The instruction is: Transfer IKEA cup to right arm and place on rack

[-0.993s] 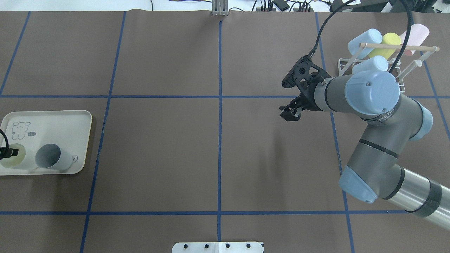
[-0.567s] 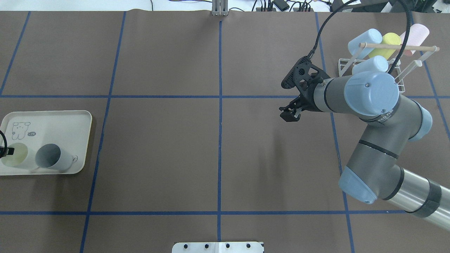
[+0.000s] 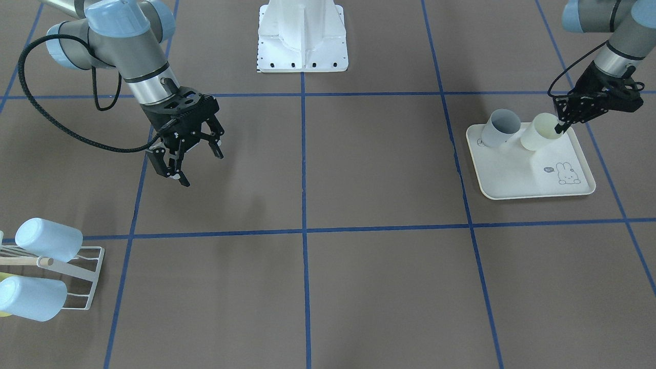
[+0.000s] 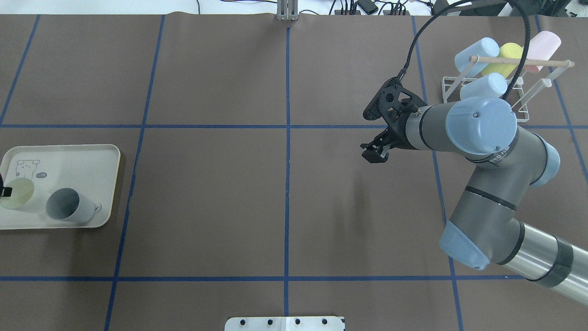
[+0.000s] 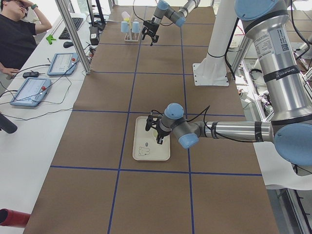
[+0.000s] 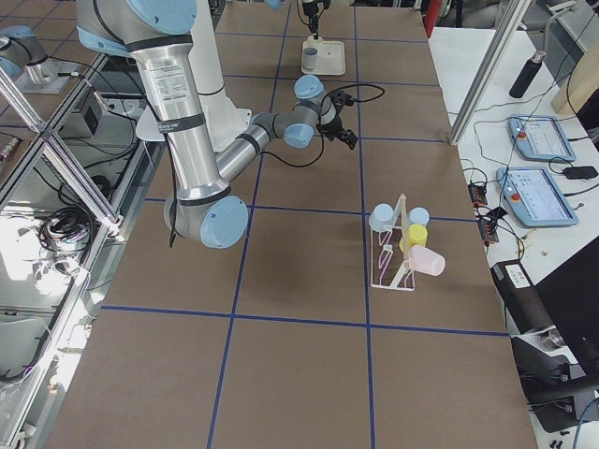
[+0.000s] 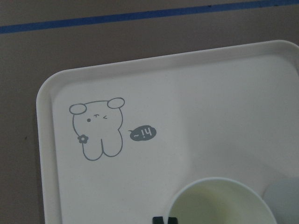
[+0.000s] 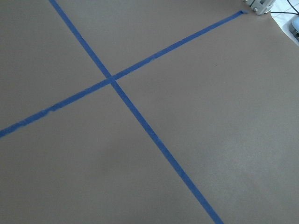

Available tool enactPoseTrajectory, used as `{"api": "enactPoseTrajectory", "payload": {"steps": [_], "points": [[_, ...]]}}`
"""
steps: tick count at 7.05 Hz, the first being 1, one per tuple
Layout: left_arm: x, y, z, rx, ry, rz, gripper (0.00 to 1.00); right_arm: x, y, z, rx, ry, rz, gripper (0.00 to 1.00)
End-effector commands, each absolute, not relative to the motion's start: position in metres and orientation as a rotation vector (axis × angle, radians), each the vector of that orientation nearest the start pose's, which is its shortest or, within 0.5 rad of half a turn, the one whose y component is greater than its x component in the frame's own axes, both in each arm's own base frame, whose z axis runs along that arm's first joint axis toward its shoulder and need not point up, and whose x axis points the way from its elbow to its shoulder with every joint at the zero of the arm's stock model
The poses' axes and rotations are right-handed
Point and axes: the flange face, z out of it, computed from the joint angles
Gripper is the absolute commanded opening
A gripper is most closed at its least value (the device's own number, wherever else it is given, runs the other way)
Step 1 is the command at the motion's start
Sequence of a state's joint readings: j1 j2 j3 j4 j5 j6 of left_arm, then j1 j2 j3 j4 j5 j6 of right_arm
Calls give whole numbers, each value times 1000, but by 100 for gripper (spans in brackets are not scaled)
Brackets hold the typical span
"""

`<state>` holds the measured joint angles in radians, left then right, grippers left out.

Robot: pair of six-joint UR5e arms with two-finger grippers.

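The IKEA cup [image 3: 535, 136], pale yellow, is over the cream tray [image 3: 523, 179] with its rim pinched by my left gripper [image 3: 561, 127]. In the overhead view this cup [image 4: 17, 198] sits at the far left edge, where only a tip of the left gripper [image 4: 3, 191] shows. The left wrist view shows the cup's rim [image 7: 219, 205] with fingertips [image 7: 166, 219] on it. My right gripper [image 3: 197, 166] hangs open and empty above the table, left of the rack [image 4: 482, 87]. The white wire rack with its wooden rod holds several cups.
A grey cup [image 4: 69, 205] stands on the tray [image 4: 78, 161] beside the yellow one. The robot base plate [image 3: 302, 56] sits at the table's middle edge. A person [image 5: 17, 29] sits at a side desk with tablets.
The left gripper has drawn back toward the view's left edge, taking the yellow cup a little with it. The right gripper has shifted slightly left.
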<state>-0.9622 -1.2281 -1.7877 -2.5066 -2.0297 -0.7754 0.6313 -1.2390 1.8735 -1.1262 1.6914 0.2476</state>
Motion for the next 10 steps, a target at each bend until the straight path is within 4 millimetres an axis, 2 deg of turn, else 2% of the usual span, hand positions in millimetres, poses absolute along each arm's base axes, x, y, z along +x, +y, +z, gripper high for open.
{"api": "enactPoseTrajectory", "payload": {"steps": [1, 2, 4, 5, 6, 7, 8, 9, 10], "points": [[88, -385, 580, 410, 826, 26, 0, -414, -439, 275, 872, -733, -703, 100], [82, -405, 531, 406, 897, 16, 0, -423, -432, 266, 890, -756, -715, 100], [94, -432, 437, 322, 1072, -117, 0, -436, -419, 257, 1014, -861, -719, 100], [107, -452, 388, 279, 1182, -183, 0, -444, -415, 261, 1071, -922, -712, 100], [116, -463, 344, 227, 1274, -237, 0, -454, -411, 273, 1113, -992, -686, 100], [130, -462, 307, 218, 1353, -232, 0, -464, -409, 289, 1169, -1082, -648, 100], [171, -451, 277, 139, 1443, -232, 0, -471, -408, 310, 1218, -1153, -621, 100], [219, -446, 235, 86, 1518, -265, 0, -473, -407, 322, 1259, -1191, -606, 100], [270, -432, 203, 38, 1568, -295, 0, -472, -404, 322, 1288, -1207, -587, 99]]}}
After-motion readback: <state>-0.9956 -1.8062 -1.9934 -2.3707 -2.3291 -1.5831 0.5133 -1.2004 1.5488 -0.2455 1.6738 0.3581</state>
